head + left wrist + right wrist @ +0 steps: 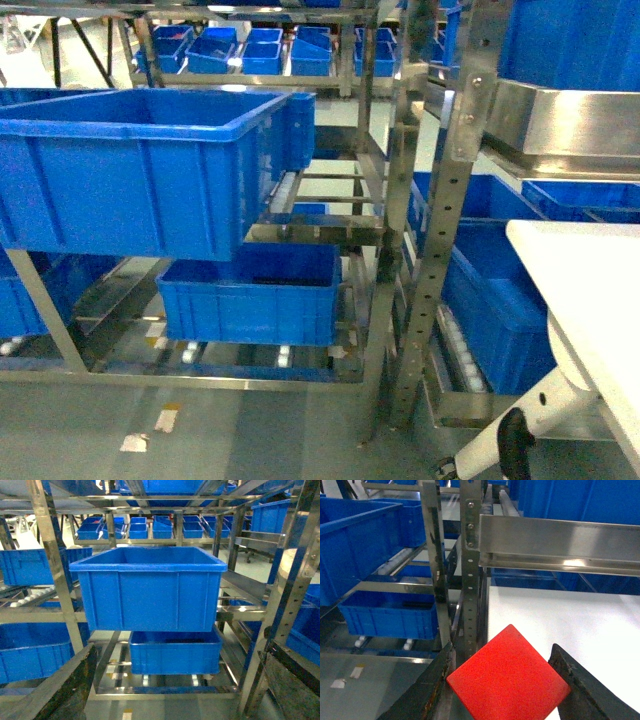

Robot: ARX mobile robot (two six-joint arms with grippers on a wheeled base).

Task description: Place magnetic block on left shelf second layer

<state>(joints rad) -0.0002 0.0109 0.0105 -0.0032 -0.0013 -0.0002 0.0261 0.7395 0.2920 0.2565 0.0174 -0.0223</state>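
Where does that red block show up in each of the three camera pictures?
Head: the red block is not in view.
Left wrist: not in view.
Right wrist: red block at bottom centre, between the right gripper's two dark fingers.
Shared landmark: the lower blue bin on the roller shelf, bottom centre in head and left wrist, left in right wrist.

Right end effector [507,680] clamped on a red block, left end effector [175,690] fingers spread apart
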